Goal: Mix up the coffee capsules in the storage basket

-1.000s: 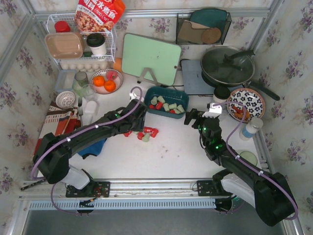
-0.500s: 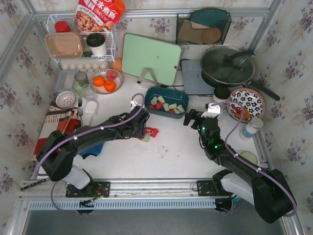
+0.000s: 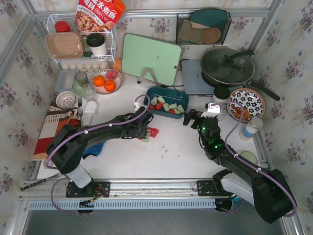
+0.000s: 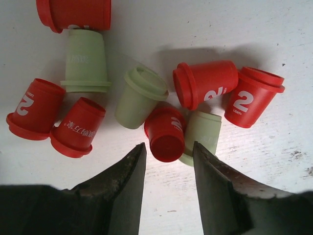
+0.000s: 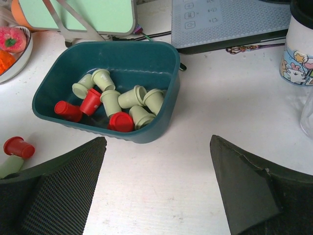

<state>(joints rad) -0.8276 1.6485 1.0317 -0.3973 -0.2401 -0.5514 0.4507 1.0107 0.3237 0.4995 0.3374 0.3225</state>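
Note:
The teal storage basket (image 3: 168, 90) holds several pale green and a few red coffee capsules (image 3: 166, 106); it also shows in the right wrist view (image 5: 146, 129) with its capsules (image 5: 120, 100). Several more red and green capsules (image 4: 142, 93) lie loose on the white table in front of the basket. My left gripper (image 3: 145, 131) hangs over this pile, open and empty (image 4: 168, 145), with a red capsule (image 4: 165, 133) just ahead of its tips. My right gripper (image 3: 191, 117) is open and empty (image 5: 156, 139), just right of the basket.
A green cutting board (image 3: 150, 58) stands behind the basket. A bowl of oranges (image 3: 105, 81) and a white wire rack (image 3: 80, 44) are at the back left. A pan (image 3: 228, 65), a patterned plate (image 3: 246, 104) and a cup (image 5: 299, 44) are at the right.
My left gripper has moved down over the loose capsules, now covering most of them in the top view. The right arm has hardly moved.

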